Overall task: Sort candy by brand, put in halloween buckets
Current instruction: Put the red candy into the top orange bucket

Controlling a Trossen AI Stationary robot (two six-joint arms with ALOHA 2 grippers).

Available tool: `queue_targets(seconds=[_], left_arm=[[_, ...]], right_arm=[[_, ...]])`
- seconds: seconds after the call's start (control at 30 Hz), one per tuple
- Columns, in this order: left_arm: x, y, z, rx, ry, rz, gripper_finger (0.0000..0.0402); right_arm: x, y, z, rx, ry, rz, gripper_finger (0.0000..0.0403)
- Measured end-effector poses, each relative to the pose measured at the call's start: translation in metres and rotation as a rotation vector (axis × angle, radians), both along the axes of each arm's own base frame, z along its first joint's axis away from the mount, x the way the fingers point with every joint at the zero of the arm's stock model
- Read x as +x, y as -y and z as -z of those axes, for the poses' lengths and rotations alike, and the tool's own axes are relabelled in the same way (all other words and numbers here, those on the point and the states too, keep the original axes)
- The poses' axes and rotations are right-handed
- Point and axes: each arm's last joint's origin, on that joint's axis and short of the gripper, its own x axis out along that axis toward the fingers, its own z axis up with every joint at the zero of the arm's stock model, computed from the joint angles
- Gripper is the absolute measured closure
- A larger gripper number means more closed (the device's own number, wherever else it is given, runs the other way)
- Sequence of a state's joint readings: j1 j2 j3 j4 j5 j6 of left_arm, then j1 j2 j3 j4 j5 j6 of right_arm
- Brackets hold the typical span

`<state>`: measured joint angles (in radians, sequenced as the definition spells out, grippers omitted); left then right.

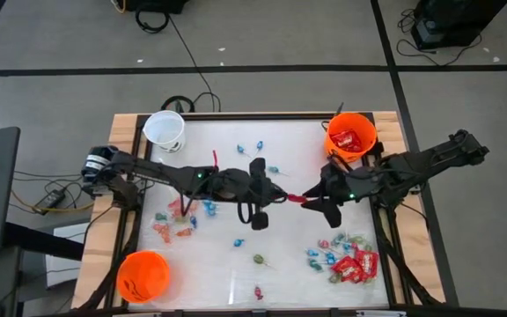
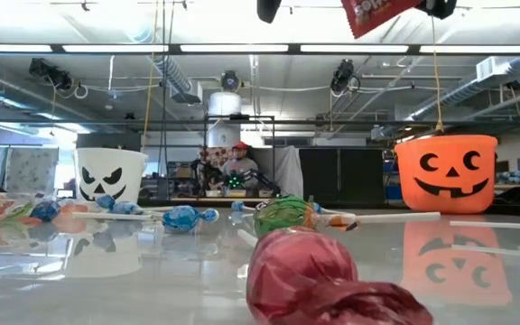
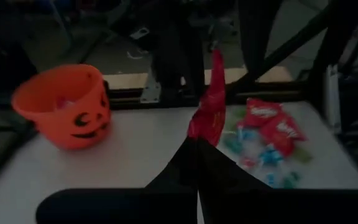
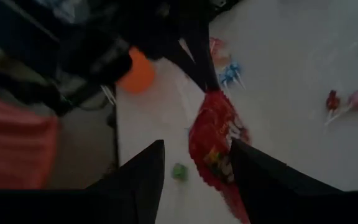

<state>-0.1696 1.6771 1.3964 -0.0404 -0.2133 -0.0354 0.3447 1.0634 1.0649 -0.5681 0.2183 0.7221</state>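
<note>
My left gripper (image 1: 282, 195) pinches the red packet (image 1: 294, 198) mid-table, right gripper (image 1: 311, 202) open around it; I'd close right squarely before left lets go.

Red-wrapped lollipop (image 2: 319, 282) nearest, lying on table (image 2: 152, 280). Green-wrapped lollipop (image 2: 285, 217) behind it, blue one (image 2: 181, 218) beside. White bucket (image 2: 110, 174) far left, orange bucket (image 2: 446, 172) far right. Red packet (image 2: 375, 13) hanging at top edge. Seated person (image 2: 238, 164) beyond table.
</note>
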Motion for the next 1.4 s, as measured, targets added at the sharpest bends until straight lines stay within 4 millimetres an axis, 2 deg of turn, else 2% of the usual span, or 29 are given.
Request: queue_targets(seconds=[0.2,0.3,0.43,0.47,0.63,0.8,0.9,1.07,1.2,1.4], left_arm=[[0.000,-0.001,-0.001,-0.096,0.006,0.016,0.0400],[0.000,-0.001,-0.001,-0.139,0.006,0.013,0.0400],[0.000,-0.003,-0.001,-0.221,0.007,-0.010,0.0396],[0.001,-0.005,-0.001,-0.253,0.005,-0.014,0.0391],[0.000,-0.018,0.003,-0.359,-0.049,-0.037,0.0338],[-0.006,-0.035,0.007,-0.385,-0.142,-0.068,0.0273],[-0.014,-0.046,0.005,-0.372,-0.183,-0.105,0.0253],[-0.027,-0.069,-0.012,-0.294,-0.146,-0.122,0.0253],[-0.042,-0.095,-0.022,-0.257,-0.158,-0.142,0.0260],[-0.060,-0.135,-0.027,-0.252,-0.191,-0.121,0.0261]], right_arm=[[0.005,0.000,0.005,-0.099,-0.013,0.007,0.0222],[0.006,0.000,0.006,-0.108,-0.020,0.013,0.0263],[0.007,0.001,0.006,-0.125,-0.022,0.003,0.0364],[0.007,0.001,0.007,-0.131,-0.022,0.000,0.0377],[0.008,0.013,0.009,-0.108,-0.057,0.074,0.0383],[0.006,0.046,0.019,-0.094,-0.190,0.266,0.0385],[-0.001,0.071,0.026,-0.090,-0.295,0.419,0.0385],[-0.021,0.115,0.033,-0.161,-0.448,0.740,0.0387],[-0.033,0.146,0.034,-0.187,-0.521,0.805,0.0388],[-0.053,0.180,0.035,-0.144,-0.572,0.948,0.0389]])
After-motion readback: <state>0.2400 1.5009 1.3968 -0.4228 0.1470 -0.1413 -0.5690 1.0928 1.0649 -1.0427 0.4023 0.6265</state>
